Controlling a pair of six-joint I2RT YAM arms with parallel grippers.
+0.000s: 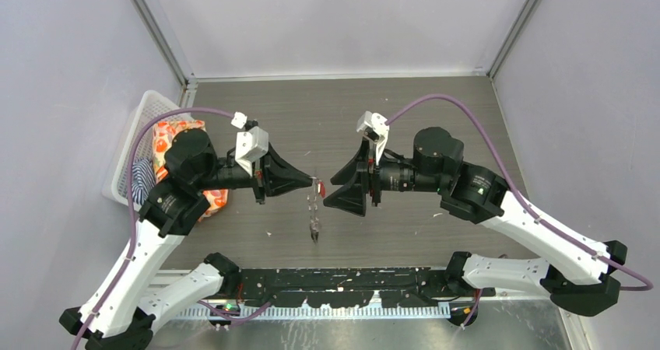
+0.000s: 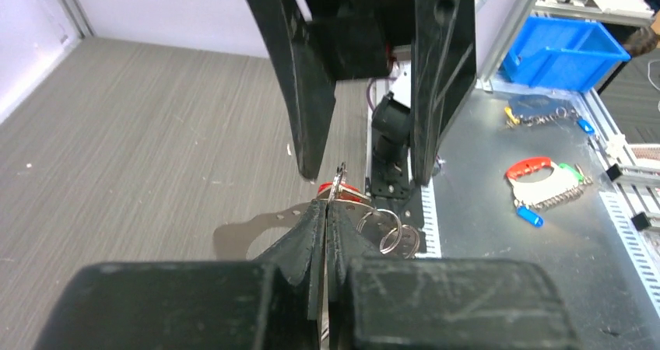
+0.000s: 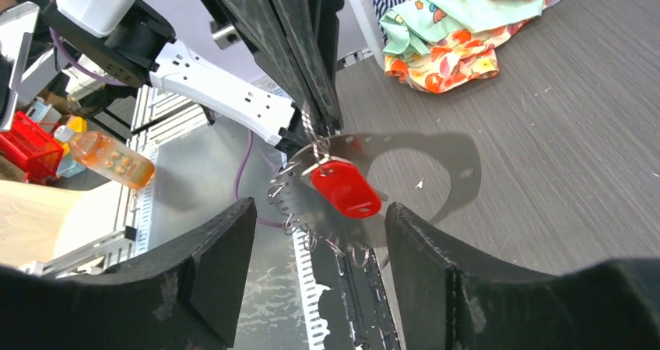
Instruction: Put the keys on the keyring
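My left gripper (image 1: 311, 180) is shut on the keyring (image 1: 314, 214), which hangs edge-on below its tips above the table. In the right wrist view the keyring (image 3: 436, 163) is a wide silver loop fringed with small rings and keys. The red-headed key (image 3: 346, 188) hangs from a small split ring right at the left fingertips (image 3: 323, 117). It also shows in the top view (image 1: 321, 187) and the left wrist view (image 2: 342, 190). My right gripper (image 1: 342, 185) is open and faces the left one, its fingers (image 3: 226, 249) on either side of the red key without touching it.
A white basket (image 1: 144, 113) holding a flowered cloth (image 1: 167, 144) stands at the far left. The arm-base rail (image 1: 350, 280) runs along the near edge. Off the table are a blue bin (image 2: 564, 50) and spare key bunches (image 2: 545, 183).
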